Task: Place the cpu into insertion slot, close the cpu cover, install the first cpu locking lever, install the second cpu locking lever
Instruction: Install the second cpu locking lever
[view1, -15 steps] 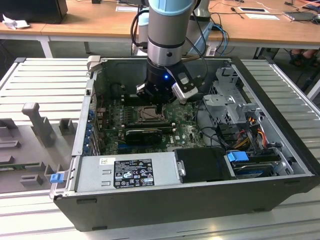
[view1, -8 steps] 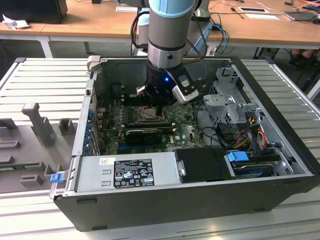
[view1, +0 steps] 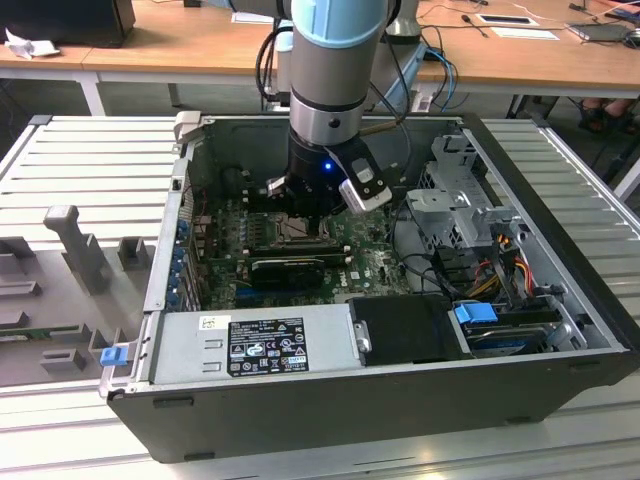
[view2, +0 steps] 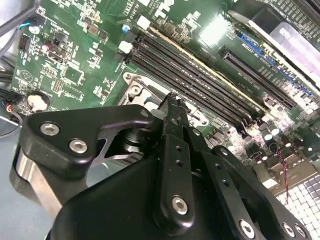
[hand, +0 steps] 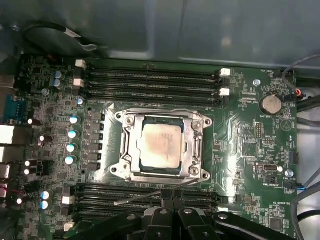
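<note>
The cpu (hand: 160, 145), a pale beige-silver square, lies flat in the insertion slot (hand: 161, 119) on the green board. The cpu cover (hand: 196, 145), a metal frame plate, lies down around it, and the chip shows through its window. A thin metal locking lever (hand: 140, 197) juts out at a slant along the socket's edge nearest my gripper (hand: 171, 196). The black fingers (view2: 172, 107) are pressed together at that lever beside the socket's corner (view2: 135, 90); I cannot tell whether they touch it. In the exterior view the gripper (view1: 300, 212) hangs low over the socket (view1: 297, 232).
Long black memory slots (hand: 150, 80) run on both sides of the socket. A black card (view1: 288, 268), a power supply (view1: 255, 340) and drive cages with cables (view1: 470, 215) crowd the open case. The case walls (view1: 160, 270) stand close around the arm.
</note>
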